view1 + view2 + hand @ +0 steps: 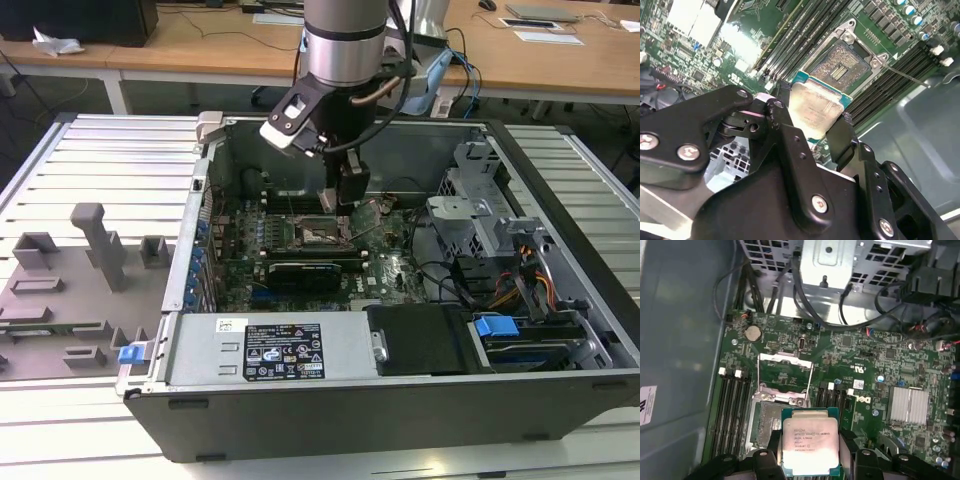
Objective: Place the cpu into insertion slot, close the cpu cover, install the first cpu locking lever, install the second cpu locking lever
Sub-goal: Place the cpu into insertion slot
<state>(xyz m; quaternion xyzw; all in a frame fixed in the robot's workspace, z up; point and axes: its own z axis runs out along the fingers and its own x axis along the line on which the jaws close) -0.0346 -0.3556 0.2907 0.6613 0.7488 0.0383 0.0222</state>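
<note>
My gripper (810, 456) is shut on the cpu (809, 440), a small square chip with a silver-grey top and green rim, pinched by two opposite edges between black fingers (785, 117). The cpu (816, 107) hangs just above the green motherboard, beside and partly over the insertion slot (765, 422), whose dark contact field lies bare. The cpu cover (785, 371), a silvery frame with a square window, is swung open beyond the insertion slot. A thin wire locking lever (907, 79) sticks out free beside the insertion slot (842, 67). In the exterior view the gripper (342, 198) hovers over the insertion slot (322, 232).
The motherboard (395, 270) lies inside an open computer case (330, 400) on a slatted table. Black memory slots (732, 410) flank the socket. A drive cage with cables (490, 250) stands at the exterior view's right; a grey fixture plate (70, 290) lies at its left.
</note>
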